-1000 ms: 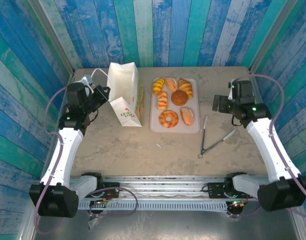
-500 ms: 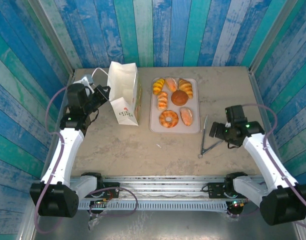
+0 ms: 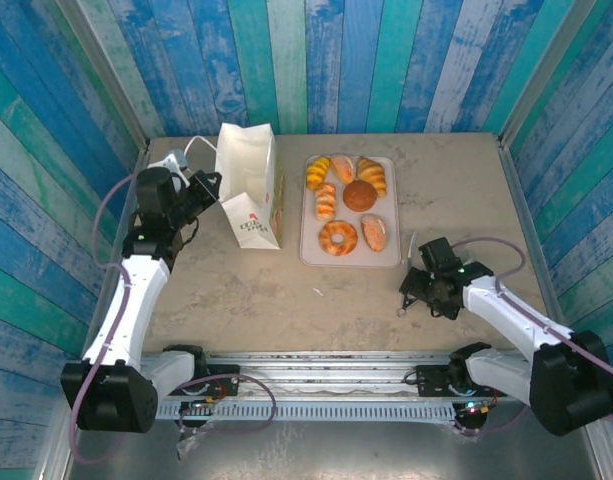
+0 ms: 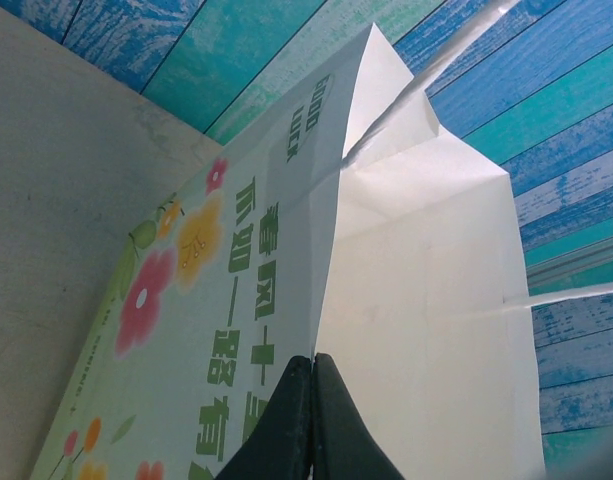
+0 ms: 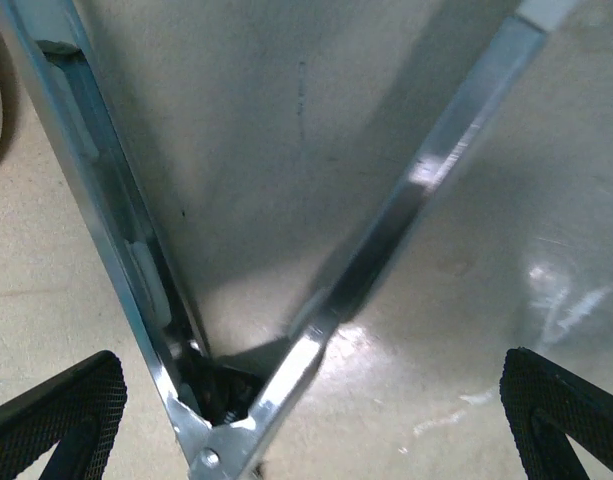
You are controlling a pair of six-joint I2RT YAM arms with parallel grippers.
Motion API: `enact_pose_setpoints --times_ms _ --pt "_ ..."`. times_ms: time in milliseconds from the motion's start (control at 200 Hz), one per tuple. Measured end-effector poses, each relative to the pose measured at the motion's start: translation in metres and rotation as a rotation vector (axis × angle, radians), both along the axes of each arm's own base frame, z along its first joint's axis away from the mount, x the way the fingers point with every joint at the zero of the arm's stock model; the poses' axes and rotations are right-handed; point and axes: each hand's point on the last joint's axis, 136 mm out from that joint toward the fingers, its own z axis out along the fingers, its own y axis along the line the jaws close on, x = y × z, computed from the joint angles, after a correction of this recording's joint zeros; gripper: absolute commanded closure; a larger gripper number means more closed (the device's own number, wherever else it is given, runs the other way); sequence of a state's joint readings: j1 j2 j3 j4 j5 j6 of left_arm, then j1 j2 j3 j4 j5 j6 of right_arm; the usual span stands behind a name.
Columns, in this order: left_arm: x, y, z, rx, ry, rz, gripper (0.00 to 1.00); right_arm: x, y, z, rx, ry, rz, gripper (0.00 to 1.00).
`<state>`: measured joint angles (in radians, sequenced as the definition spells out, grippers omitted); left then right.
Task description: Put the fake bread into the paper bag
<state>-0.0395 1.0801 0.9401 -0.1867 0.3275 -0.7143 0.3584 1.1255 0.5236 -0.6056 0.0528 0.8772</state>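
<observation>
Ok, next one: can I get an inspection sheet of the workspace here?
Surface: beige, mottled table.
Job's things: seven pieces of fake bread on a tray; paper bag standing left of it.
Clutter: tongs right of the tray; small white scrap.
Grippers: left gripper shut on the bag's edge; right gripper open over the tongs' hinge.
Cables: purple cables along both arms.
Surroundings: blue and teal plank walls.

Your paper bag [image 3: 248,185] is white with a red logo; its side carries green lettering and pink, yellow and orange flowers. The fake bread [image 3: 360,195] is striped golden-orange, with one dark-brown bun, on a pale tray [image 3: 308,252]. The tongs [image 5: 386,228] are silver, the surface [image 3: 286,290] mottled beige, and the walls [image 3: 366,60] blue and teal planks.
</observation>
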Motion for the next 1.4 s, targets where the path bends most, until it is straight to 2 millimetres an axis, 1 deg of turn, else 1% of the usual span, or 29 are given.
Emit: enact_pose_setpoints --times_ms 145,230,311,486,621,756,816,982,1167,1272,1337,1402 --pt "0.001 0.003 -0.006 0.006 0.009 0.016 1.0 0.005 0.008 -0.006 -0.012 0.009 0.027 0.0" --pt "0.0 0.003 -0.011 0.008 0.021 0.019 1.0 0.008 0.009 -0.008 -0.027 0.009 0.034 0.0" --pt "0.0 0.003 -0.012 0.008 0.022 0.019 1.0 0.013 0.01 -0.008 -0.045 0.006 0.038 0.0" --pt "0.001 0.003 -0.011 0.008 0.019 0.019 1.0 0.023 0.007 -0.01 -0.1 0.011 0.036 0.0" --pt "0.001 0.003 -0.011 0.008 0.019 0.019 1.0 0.026 0.002 -0.012 -0.134 0.006 0.026 0.01" --pt "0.001 0.004 -0.011 0.009 0.019 0.021 1.0 0.029 -0.004 -0.014 -0.175 0.011 0.014 0.09" --pt "0.001 0.004 -0.011 0.01 0.018 0.021 1.0 0.033 -0.003 -0.014 -0.179 0.01 0.011 0.13" --pt "0.001 0.004 -0.011 0.011 0.018 0.02 1.0 0.042 0.001 -0.014 -0.177 0.006 0.01 0.29" --pt "0.001 0.004 -0.011 0.012 0.018 0.024 1.0 0.044 0.0 -0.013 -0.182 0.0 0.019 0.4" --pt "0.001 0.005 -0.012 0.014 0.022 0.028 1.0 0.043 -0.006 -0.012 -0.184 0.007 0.018 0.46" --pt "0.001 0.006 -0.013 0.016 0.027 0.032 1.0 0.043 -0.013 -0.007 -0.178 0.003 0.012 0.49" --pt "0.001 0.006 -0.014 0.017 0.031 0.035 1.0 0.046 -0.021 0.0 -0.17 -0.014 -0.002 0.5"
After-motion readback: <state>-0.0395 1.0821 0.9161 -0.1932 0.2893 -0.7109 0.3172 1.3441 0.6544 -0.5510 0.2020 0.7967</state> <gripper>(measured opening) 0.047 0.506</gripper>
